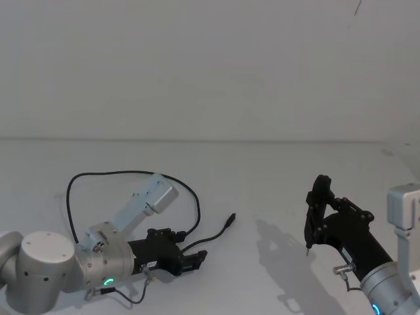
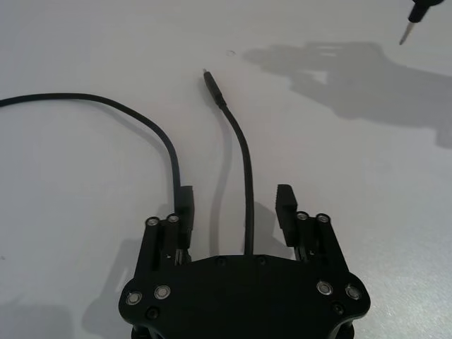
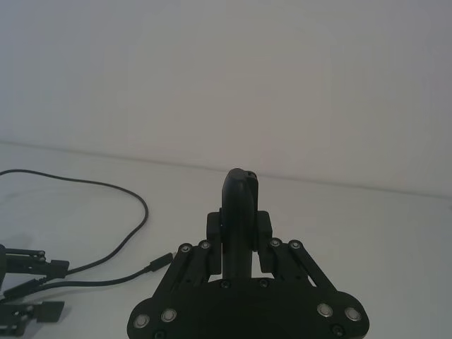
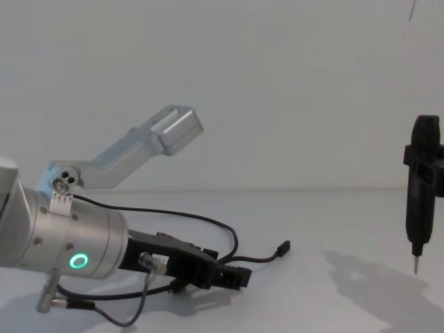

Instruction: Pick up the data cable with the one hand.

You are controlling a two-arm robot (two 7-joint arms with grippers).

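The data cable is a thin black line looping on the white table, with one plug lying toward the middle. My left gripper, black on a silver cylinder with a green ring, sits low over the table and is open. In the left wrist view one branch of the cable runs between the spread fingers, and another passes just outside the other finger. My right gripper hangs above the table at the right, shut on a slim black tool with a pointed metal tip.
The white table meets a plain white wall at the back. A silver camera bracket juts up from the left wrist. A short grey wire with a metal barrel plug dangles under the left arm.
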